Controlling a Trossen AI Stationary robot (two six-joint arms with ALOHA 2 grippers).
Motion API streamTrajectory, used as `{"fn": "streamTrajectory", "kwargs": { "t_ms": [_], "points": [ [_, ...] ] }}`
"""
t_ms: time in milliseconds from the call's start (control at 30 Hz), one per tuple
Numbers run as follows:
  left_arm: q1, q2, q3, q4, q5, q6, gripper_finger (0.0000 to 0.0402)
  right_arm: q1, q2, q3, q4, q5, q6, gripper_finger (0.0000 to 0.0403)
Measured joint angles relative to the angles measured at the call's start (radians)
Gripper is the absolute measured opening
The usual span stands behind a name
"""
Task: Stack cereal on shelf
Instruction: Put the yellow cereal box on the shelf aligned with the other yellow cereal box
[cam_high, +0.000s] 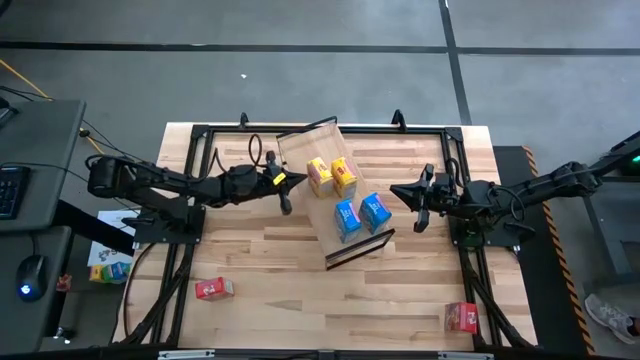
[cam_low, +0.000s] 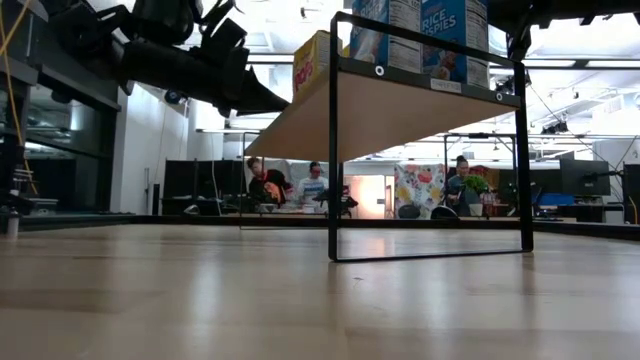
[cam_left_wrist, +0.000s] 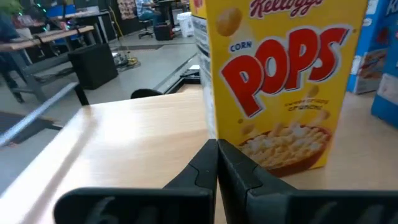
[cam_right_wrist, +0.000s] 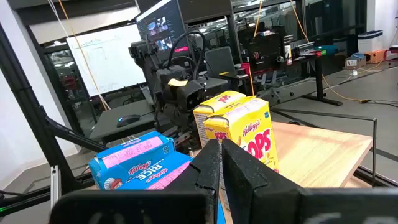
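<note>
Four boxes stand on the shelf at the high view's centre: two yellow, two blue. Two red boxes lie on the table at lower left and lower right. My left gripper and right gripper flank the shelf, fingers together, empty. Left wrist view: my closed fingers face a yellow box.

- Pale, smooth, matt wood on the shelf board; thin black metal for its frame.
- Butcher-block wood on the tabletop, strips of mixed tone, with a soft sheen in the low view.
- Printed cardboard on the cereal boxes: yellow, blue, red, slightly glossy.
- Dark matt plastic or metal on the left gripper and right gripper fingers; cannot tell which.
</note>
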Motion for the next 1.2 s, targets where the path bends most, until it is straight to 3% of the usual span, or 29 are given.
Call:
{"fn": "streamTrajectory", "kwargs": {
  "t_ms": [233, 400, 1200],
  "points": [
    [0.040, -0.052, 0.015, 0.000, -0.095, 0.096, 0.0000, 0.000, 0.000, 0.000, -0.003, 0.000, 0.000, 0.0011],
    [0.079, -0.036, 0.059, 0.002, 0.002, 0.091, 0.0000, 0.000, 0.000, 0.000, -0.001, 0.000, 0.000, 0.0011],
    [0.128, 0.180, 0.217, -0.005, 0.091, 0.176, 0.0000, 0.000, 0.000, 0.000, 0.000, 0.000, 0.001, 0.0011]
  ]
}}
